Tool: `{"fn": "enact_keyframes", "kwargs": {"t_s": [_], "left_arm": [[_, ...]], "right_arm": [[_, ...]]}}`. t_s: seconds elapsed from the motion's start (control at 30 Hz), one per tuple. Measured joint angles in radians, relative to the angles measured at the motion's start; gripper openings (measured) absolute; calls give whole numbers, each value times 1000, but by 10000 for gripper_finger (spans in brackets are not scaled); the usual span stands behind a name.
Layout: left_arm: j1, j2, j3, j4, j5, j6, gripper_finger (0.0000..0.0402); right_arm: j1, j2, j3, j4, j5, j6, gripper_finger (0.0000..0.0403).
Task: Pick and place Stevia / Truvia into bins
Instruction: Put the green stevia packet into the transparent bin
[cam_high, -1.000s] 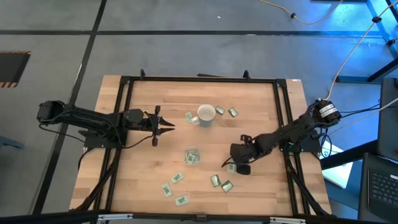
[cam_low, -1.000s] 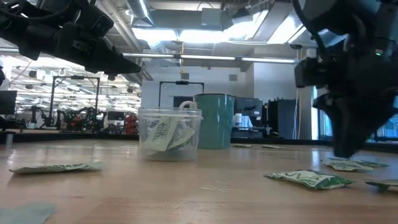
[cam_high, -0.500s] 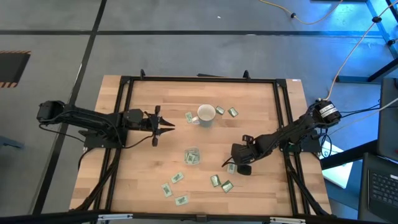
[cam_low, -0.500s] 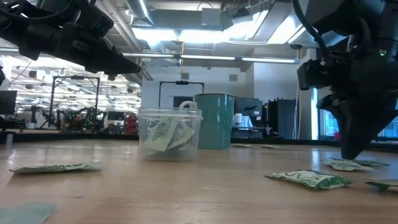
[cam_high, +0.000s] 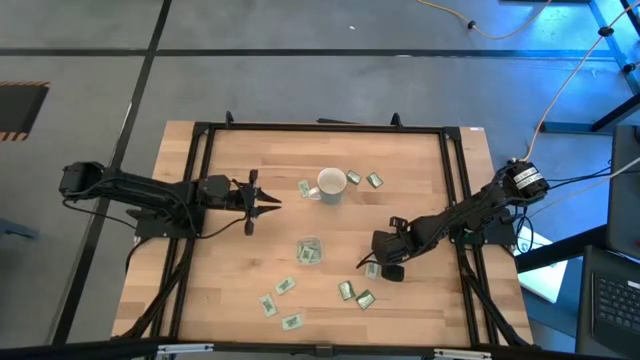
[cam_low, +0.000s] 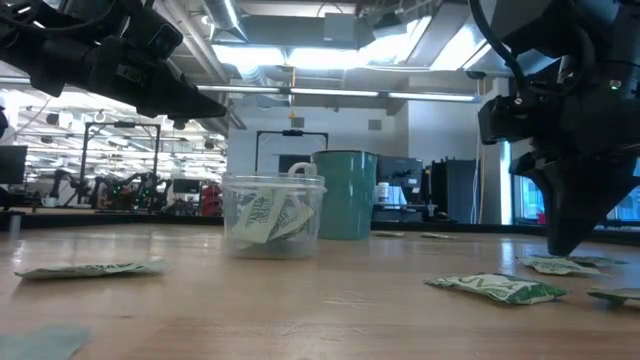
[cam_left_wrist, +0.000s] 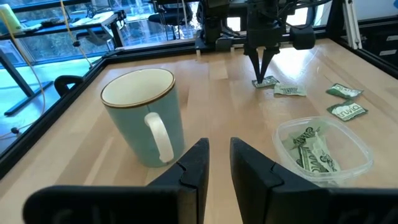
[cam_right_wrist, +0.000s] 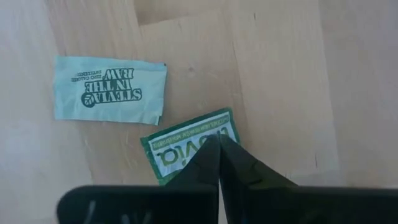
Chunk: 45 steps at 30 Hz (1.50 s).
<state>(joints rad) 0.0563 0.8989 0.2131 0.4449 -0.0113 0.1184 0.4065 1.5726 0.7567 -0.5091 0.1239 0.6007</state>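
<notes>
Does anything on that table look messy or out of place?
Yes: sachets lie scattered flat over the table at odd angles, while only a few sit in the clear cup. Nothing looks spilled or broken; the mug stands upright.

teal mug (cam_high: 331, 184) on wooden table (cam_high: 420, 180)
</notes>
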Motion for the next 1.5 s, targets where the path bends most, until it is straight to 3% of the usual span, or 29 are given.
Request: {"fn": "enact_keyframes", "kwargs": {"t_s": [0.77,1.03,1.5], "left_arm": [[0,0,0,0,0,0,59],[0,0,0,0,0,0,59],[0,0,0,0,0,0,59]], "right_arm": [[0,-4,-46,17,-6,-31,39],[0,-5,-64,34,-4,-46,5],[0,5,95,-122,8,-102,1]]}}
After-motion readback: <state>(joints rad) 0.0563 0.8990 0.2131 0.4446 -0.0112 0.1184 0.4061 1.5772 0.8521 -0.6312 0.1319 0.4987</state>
